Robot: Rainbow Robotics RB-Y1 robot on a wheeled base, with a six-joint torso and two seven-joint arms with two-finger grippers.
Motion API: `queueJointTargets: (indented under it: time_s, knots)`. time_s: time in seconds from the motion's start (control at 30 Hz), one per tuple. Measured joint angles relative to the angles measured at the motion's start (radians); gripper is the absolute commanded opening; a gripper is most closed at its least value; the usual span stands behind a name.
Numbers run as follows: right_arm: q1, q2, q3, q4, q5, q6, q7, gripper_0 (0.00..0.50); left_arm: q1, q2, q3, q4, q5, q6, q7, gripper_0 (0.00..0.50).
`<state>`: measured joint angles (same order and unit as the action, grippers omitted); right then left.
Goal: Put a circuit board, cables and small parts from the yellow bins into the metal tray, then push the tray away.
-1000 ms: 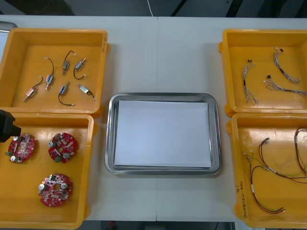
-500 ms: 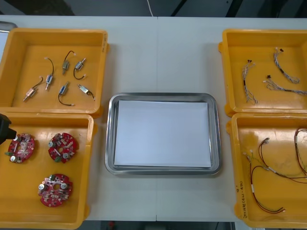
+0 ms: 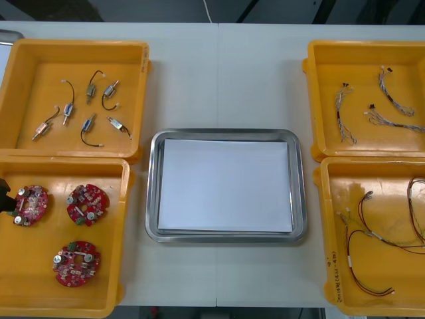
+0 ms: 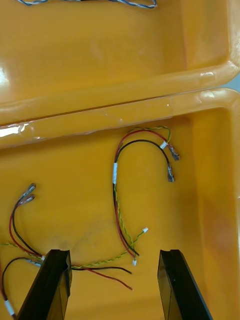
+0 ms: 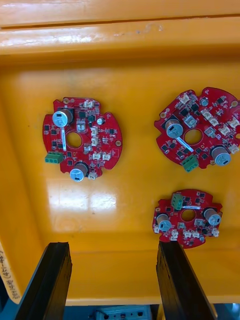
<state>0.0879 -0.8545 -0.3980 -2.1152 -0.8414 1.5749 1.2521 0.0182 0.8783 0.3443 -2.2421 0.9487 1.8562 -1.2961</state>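
Observation:
Three round red circuit boards (image 3: 87, 204) lie in the near left yellow bin (image 3: 125, 226). My left gripper (image 5: 113, 282) hangs open above that bin, nothing between its fingers, with the boards (image 5: 82, 138) lying beyond the fingertips. A black piece of that arm (image 3: 3, 193) touches the front view's left edge beside one board. The metal tray (image 3: 226, 135), white inside, sits between the bins with nothing in it. My right gripper (image 4: 115, 282) is open over the near right bin, above red and yellow and black cables (image 4: 120, 200).
Several small metal parts (image 3: 87, 106) lie in the far left bin (image 3: 143, 80). Twisted blue and white cables (image 3: 382, 106) lie in the far right bin (image 3: 315, 100). Red and yellow cables (image 3: 372, 232) spread across the near right bin (image 3: 327, 226).
The left arm's black end has slid toward the front view's left edge and now barely shows. The boards, cables and tray have not moved.

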Motion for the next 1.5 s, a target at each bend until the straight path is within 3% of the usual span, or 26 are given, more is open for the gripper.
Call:
queueJointTargets:
  time_s: [0.27,0.53,1.1,1.5]
  knots:
    - [0.009,0.0,0.072,0.072,-0.002,-0.07,0.0,0.5,0.065,0.0,0.026,0.052,0.015,-0.129,-0.102,0.5]
    - [0.009,0.0,0.112,0.125,-0.006,-0.143,0.001,0.5,0.11,0.0,0.026,0.106,0.039,-0.224,-0.103,0.5]
    - [-0.003,0.0,0.201,0.245,0.001,-0.251,0.05,0.5,0.116,0.0,0.018,0.268,0.091,-0.365,-0.112,0.5]
    - [-0.07,0.0,0.265,0.342,0.029,-0.299,0.052,0.5,0.121,0.0,-0.02,0.375,0.159,-0.431,-0.23,0.5]
